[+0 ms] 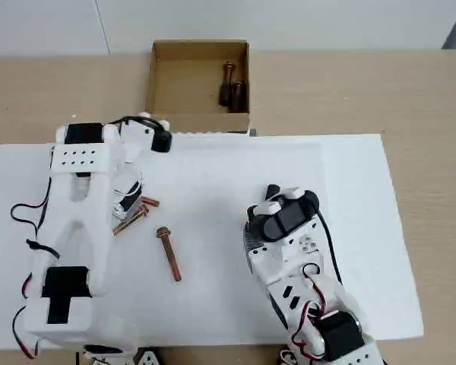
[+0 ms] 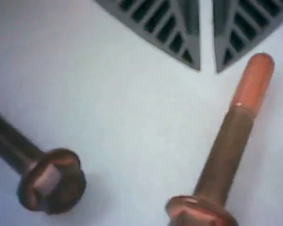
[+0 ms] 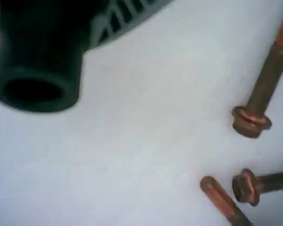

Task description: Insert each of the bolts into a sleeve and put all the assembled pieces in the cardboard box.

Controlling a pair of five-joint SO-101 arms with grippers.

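Box (image 1: 161,84): open-topped, on the table (image 1: 365,84) just beyond the sheet's (image 1: 349,175) far edge. It holds the assembled pieces (image 1: 232,85), dark sleeves with copper bolts in them, lying together against its right wall.

Loose bolts: three on the sheet's left part. One (image 1: 169,255) lies apart, between the two arms. Two (image 1: 131,220) lie close together beside the left gripper (image 1: 129,199).

Left gripper (image 2: 206,66): low over the sheet, fingertips (image 2: 191,52) parted by a narrow gap and grasping nothing. The tip of one bolt (image 2: 231,136) lies just beside them.

Right gripper (image 1: 272,192): over the middle of the sheet, well apart from the bolts, appears clenched on a black sleeve (image 3: 37,61) with its bore showing.

Edges and room: a stretch of white sheet separates the right gripper from the box's near wall and from the bolts. The left arm stands along the sheet's left edge.
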